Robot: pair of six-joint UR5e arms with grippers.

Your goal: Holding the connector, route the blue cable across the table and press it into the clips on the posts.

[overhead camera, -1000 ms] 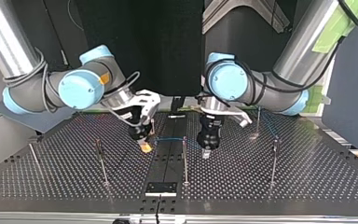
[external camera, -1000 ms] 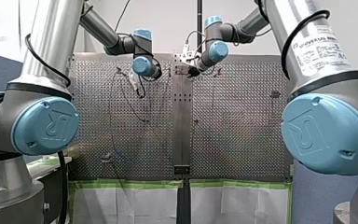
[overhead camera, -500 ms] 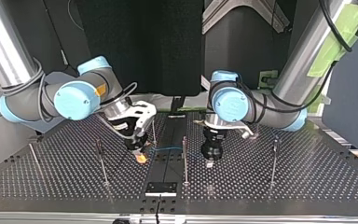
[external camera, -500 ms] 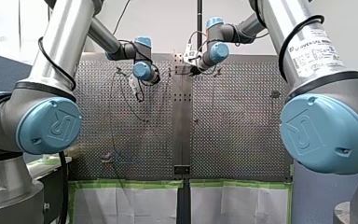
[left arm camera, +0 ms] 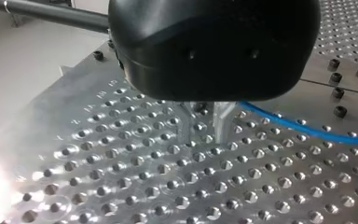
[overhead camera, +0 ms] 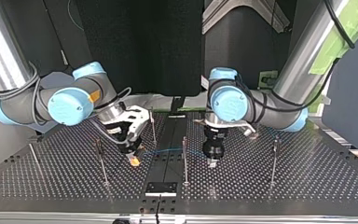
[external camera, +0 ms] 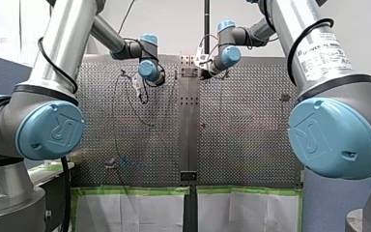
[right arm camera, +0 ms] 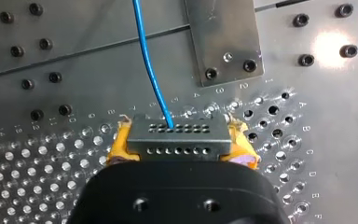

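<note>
The right gripper (right arm camera: 179,150) is clamped on the grey connector (right arm camera: 177,135), with its yellow pads (right arm camera: 120,148) pressing on both ends. The blue cable (right arm camera: 147,65) leaves the middle of the connector and runs straight ahead of this gripper over the perforated table (right arm camera: 37,177). In the top view the cable passes a thin post (overhead camera: 184,156) toward the left gripper (left arm camera: 204,133). That gripper's metal fingers (left arm camera: 221,122) stand slightly apart with nothing between them. The cable lies just beside one finger, well above the table.
</note>
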